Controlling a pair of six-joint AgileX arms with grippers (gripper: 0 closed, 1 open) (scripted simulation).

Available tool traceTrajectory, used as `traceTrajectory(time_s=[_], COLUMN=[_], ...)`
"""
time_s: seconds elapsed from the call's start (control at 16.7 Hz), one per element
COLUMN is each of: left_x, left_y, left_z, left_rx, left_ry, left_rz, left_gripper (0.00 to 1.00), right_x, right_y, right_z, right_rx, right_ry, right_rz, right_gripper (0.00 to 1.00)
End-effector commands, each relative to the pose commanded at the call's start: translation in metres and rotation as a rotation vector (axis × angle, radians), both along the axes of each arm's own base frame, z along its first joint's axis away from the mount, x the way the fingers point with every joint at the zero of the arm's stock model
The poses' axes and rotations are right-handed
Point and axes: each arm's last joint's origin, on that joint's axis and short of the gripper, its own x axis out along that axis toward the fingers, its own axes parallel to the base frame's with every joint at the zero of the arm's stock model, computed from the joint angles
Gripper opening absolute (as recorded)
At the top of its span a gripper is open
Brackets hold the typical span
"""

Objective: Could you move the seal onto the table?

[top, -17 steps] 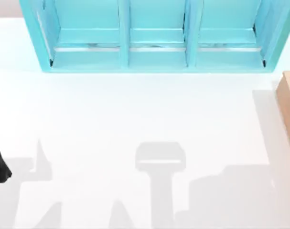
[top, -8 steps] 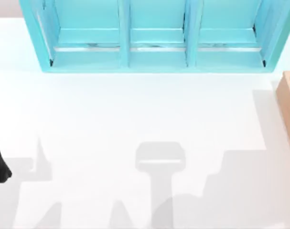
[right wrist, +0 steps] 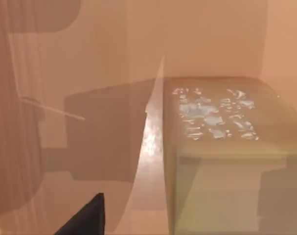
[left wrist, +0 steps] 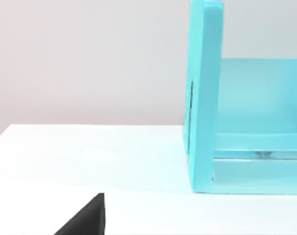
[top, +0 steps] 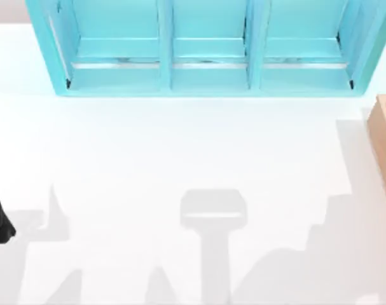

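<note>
Quick one from our AgileX sim: what worries us most is the tight space. The right gripper (right wrist: 87,220) is down inside the wooden box (top: 385,146), looking at the seal (right wrist: 217,147) from close up, and the box walls sit near on every side. If the approach comes in a bit off, we reckon the gripper bumps a wall or nudges the seal over instead of straddling it. Even with a good grip, lifting out at a slant could catch the seal on the rim and drop it back in. We can't tell whether the right jaws are open or closed, so a closed approach would just shove the block.

Contents: the seal stands on the floor of the wooden box, pale mark on its upper face, and we spot nothing else in there with it. The box sits at the right edge of the table (top: 180,146). The turquoise shelf (top: 205,82) along the far side has three compartments, and nothing shows in the parts we see.

The left gripper (left wrist: 87,220) is parked at the table's left edge facing the shelf's end; can't tell its jaws either.
</note>
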Motion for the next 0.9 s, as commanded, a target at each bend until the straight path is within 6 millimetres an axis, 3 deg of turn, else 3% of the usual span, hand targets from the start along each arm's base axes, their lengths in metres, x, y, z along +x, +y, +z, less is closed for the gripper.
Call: traceTrajectory(time_s=[0.3, 0.6, 0.9], left_x=[0.0, 0.0, 0.0], left_y=[0.0, 0.0, 0.0], left_z=[0.0, 0.0, 0.0], left_rx=[0.0, 0.0, 0.0], left_ry=[0.0, 0.0, 0.0], left_rz=[0.0, 0.0, 0.0], left_gripper=[1.0, 1.0, 1.0], right_x=[-0.003, -0.004, -0.004], right_y=[0.0, 0.001, 0.001], right_z=[-0.052, -0.057, -0.057], right_rx=[-0.001, 0.001, 0.001], right_ry=[-0.003, 0.002, 0.002], right_rz=[0.0, 0.0, 0.0], right_gripper=[1.0, 1.0, 0.62])
